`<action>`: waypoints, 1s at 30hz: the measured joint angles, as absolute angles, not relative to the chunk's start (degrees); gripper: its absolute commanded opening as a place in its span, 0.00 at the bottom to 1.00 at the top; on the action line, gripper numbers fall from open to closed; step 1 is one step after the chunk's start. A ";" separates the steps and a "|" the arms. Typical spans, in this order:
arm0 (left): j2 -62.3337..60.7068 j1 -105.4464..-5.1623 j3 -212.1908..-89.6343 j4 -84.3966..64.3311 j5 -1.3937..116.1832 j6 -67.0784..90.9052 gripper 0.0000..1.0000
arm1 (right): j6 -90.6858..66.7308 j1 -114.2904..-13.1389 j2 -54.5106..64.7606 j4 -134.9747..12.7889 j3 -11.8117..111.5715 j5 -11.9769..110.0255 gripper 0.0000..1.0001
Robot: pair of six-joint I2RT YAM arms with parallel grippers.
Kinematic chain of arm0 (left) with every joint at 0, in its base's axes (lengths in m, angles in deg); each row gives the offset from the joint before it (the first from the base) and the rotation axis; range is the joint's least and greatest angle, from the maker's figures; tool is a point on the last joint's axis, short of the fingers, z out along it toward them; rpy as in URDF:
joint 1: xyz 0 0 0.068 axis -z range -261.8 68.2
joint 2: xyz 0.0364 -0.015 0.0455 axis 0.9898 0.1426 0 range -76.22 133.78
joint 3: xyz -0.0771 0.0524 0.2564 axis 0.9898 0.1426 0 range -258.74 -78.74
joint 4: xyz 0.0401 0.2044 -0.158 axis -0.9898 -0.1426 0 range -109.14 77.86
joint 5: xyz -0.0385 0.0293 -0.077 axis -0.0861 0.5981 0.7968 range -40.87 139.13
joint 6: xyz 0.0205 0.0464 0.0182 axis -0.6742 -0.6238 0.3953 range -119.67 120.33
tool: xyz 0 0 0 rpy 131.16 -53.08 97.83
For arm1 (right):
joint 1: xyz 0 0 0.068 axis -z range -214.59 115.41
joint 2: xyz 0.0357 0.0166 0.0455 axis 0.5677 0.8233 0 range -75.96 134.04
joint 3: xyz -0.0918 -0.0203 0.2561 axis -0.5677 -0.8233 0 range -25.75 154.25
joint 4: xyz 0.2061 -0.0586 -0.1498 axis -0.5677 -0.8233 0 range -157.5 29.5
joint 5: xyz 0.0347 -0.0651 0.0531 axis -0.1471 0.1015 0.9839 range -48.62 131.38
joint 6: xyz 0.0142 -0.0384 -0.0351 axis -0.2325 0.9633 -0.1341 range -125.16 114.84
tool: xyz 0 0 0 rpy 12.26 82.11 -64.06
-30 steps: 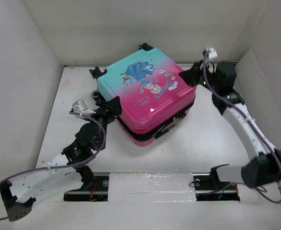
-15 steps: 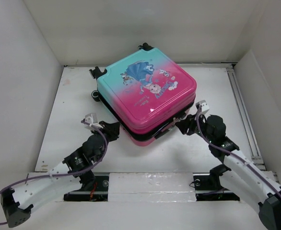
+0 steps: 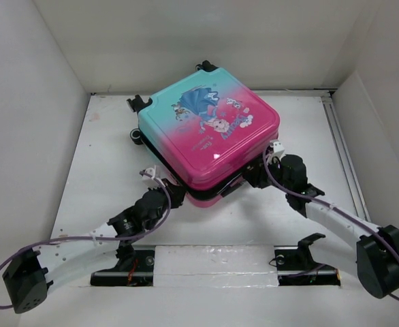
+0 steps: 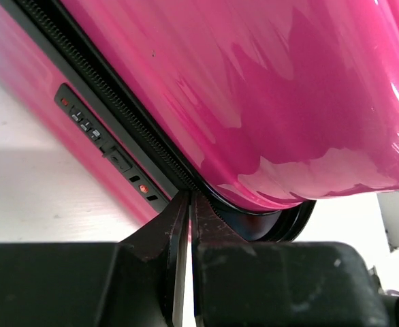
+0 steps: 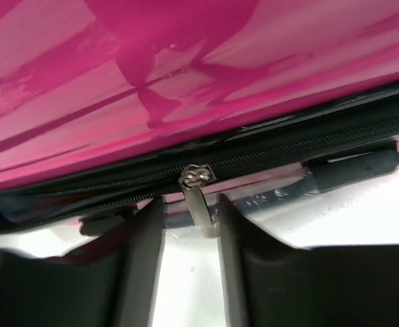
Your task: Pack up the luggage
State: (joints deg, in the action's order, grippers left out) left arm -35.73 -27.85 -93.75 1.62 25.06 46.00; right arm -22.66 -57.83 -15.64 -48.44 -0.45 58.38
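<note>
**Entry: lower edge of the top view to its upper edge**

1. Mounting rail [image 3: 213, 259], bottom centre. Both arm bases sit on it.
2. Left gripper [image 3: 174, 193], lower centre-left, at the near left corner of the case. In its wrist view the left gripper [image 4: 188, 197] has its fingers pressed together, tips at the zipper track [image 4: 118, 102]. We cannot tell whether anything is pinched between them.
3. Right gripper [image 3: 254, 178], centre-right, at the near right side of the case. In its wrist view the right gripper [image 5: 189, 201] stands parted. The zipper pull [image 5: 199, 201] hangs in the gap, and neither finger appears to press on it.
4. The luggage [image 3: 210, 136], centre of the table [image 3: 97, 157]. It lies flat with the printed lid up, teal towards the upper part of the frame and pink towards the lower. Its combination lock [image 4: 90, 126] faces the left wrist camera.
5. Wheels [image 3: 137, 103], at the upper-left end of the case.

**Progress, as we judge it**
- The lid is down on the shell, and the contents are hidden.
- In the right wrist view the teeth seem to part to the left of the slider, so we take the zip to be only partly run.
- What is left is to close on the pull and draw it round the seam.
</note>
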 measured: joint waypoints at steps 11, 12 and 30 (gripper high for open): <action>-26.70 -26.80 -93.38 13.16 27.31 45.83 0.01 | -22.75 -57.66 -15.51 -48.57 -0.26 59.80 0.00; -25.70 -26.60 -93.40 14.43 27.68 45.85 0.01 | -22.75 -58.27 -16.45 -49.97 -0.26 59.47 0.00; -15.80 -26.08 -96.41 21.77 29.41 45.63 0.00 | -31.97 -91.62 -12.80 -55.68 4.27 39.01 0.00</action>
